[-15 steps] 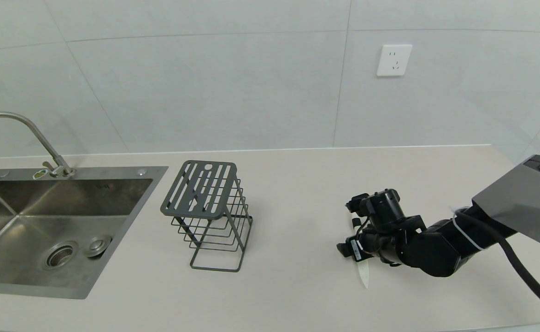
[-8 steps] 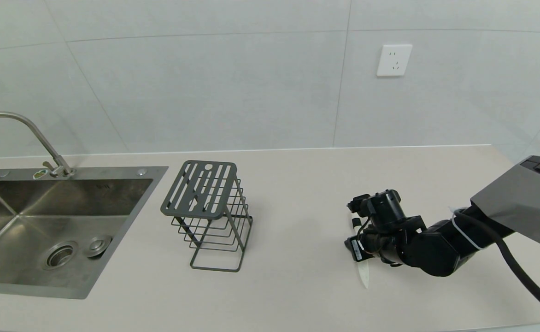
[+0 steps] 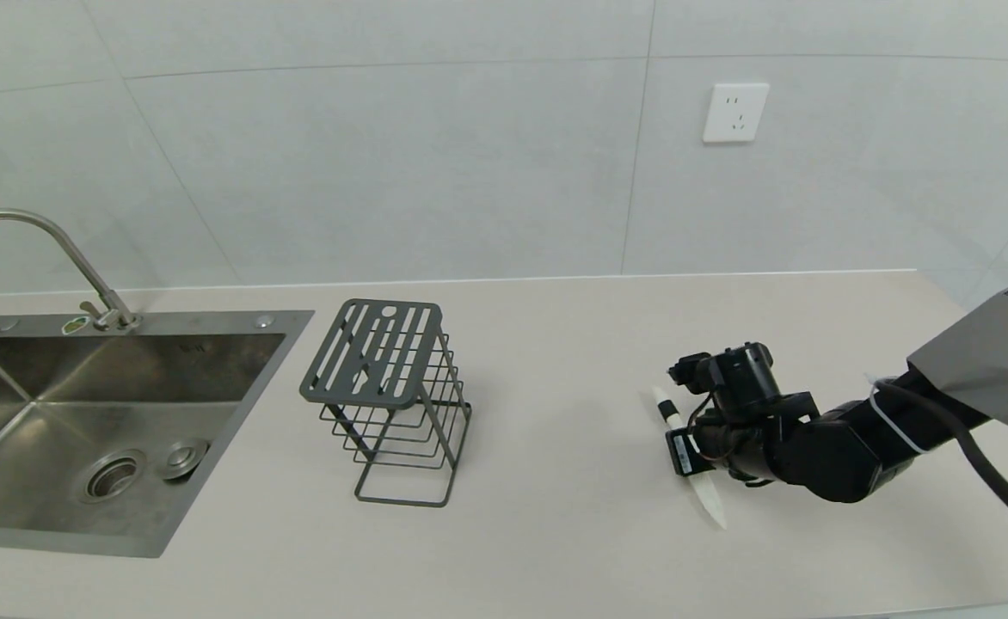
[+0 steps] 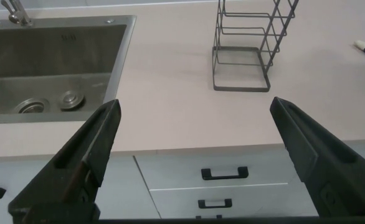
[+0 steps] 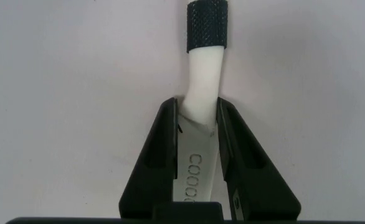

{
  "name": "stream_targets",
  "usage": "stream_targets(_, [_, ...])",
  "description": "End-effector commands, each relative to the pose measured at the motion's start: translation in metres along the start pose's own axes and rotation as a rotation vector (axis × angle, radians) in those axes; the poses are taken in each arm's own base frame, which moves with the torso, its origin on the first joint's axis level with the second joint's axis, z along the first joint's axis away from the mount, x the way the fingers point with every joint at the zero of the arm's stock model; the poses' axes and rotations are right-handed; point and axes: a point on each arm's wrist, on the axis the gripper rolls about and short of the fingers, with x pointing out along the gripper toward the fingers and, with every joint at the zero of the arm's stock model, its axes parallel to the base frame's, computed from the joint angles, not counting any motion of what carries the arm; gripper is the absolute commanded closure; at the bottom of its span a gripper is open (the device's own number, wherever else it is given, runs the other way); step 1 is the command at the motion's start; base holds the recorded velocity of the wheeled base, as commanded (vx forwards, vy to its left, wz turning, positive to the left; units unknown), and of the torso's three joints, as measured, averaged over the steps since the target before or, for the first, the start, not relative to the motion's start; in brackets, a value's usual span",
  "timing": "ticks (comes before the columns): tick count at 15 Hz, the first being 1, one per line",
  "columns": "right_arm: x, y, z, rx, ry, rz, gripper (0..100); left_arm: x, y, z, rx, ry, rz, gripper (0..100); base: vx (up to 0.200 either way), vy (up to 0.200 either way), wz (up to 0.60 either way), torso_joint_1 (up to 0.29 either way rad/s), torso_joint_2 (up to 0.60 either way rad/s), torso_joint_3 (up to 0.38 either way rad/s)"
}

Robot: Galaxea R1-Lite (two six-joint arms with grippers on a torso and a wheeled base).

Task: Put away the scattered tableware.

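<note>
Knife (image 3: 708, 497) status?

Right side of the worktop (image 3: 556, 344), well apart from the slotted rack (image 3: 375, 348) at centre. Right gripper (image 5: 198, 118) is clamped narrow on it, where handle meets blade. Can't tell if it's off the surface.

Left gripper (image 4: 195, 106)?

Spread wide, holding nothing, out past the worktop's near edge.

Progress?

Early, I'd say. Grasp looks done. Carrying it left to the rack and dropping the blade into a slot are not yet done.
</note>
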Motion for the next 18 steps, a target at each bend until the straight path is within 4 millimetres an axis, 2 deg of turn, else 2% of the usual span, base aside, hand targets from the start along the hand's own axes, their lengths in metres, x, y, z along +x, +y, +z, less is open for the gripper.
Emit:
stream_targets(1, [-0.046,0.010,0.035,0.002,-0.186,0.093,100,0.000,0.000,0.000,0.001,0.001,0.000,0,0.000,0.000,0.00,0.000,0.00,0.000])
stream_targets(3, [-0.069,0.013,0.046,0.007,-0.296,0.143,100,0.000,0.000,0.000,0.001,0.000,0.000,0,0.000,0.000,0.00,0.000,0.00,0.000])
stream_targets(4, [-0.074,0.013,0.047,0.001,-0.316,0.151,100,0.000,0.000,0.000,0.001,0.000,0.000,0,0.000,0.000,0.00,0.000,0.00,0.000])
stream_targets(6, [-0.088,0.011,0.039,-0.098,-0.385,0.194,100,0.000,0.000,0.000,-0.019,0.000,0.001,0,0.000,0.000,0.00,0.000,0.00,0.000])
stream_targets(8, [-0.102,0.010,0.039,-0.168,-0.540,0.256,100,0.000,0.001,0.002,-0.034,-0.018,0.021,0,0.000,0.000,0.00,0.000,0.00,0.000])
stream_targets(9, [-0.106,0.011,0.040,-0.174,-0.598,0.286,100,0.000,0.001,0.008,-0.034,-0.079,0.020,0,0.000,0.000,0.00,0.000,0.00,0.000])
stream_targets(11, [-0.120,0.009,0.039,-0.187,-0.676,0.340,100,-0.004,0.000,0.028,-0.027,-0.279,-0.004,0,0.000,0.000,0.00,0.000,0.00,0.000])
stream_targets(13, [-0.133,0.009,0.038,-0.268,-0.742,0.434,100,-0.007,-0.002,0.039,-0.007,-0.313,-0.104,0,0.000,0.000,0.00,0.000,0.00,0.000])
stream_targets(15, [-0.143,0.008,0.041,-0.334,-0.820,0.488,100,0.000,-0.004,0.068,-0.012,-0.224,-0.260,0,0.000,0.000,0.00,0.000,0.00,0.000])
stream_targets(16, [-0.144,0.008,0.042,-0.333,-0.832,0.488,100,0.003,-0.004,0.074,-0.017,-0.199,-0.294,0,0.000,0.000,0.00,0.000,0.00,0.000])
stream_targets(18, [-0.155,0.007,0.044,-0.348,-0.875,0.510,100,0.029,-0.006,0.111,-0.031,-0.112,-0.434,0,0.000,0.000,0.00,0.000,0.00,0.000])
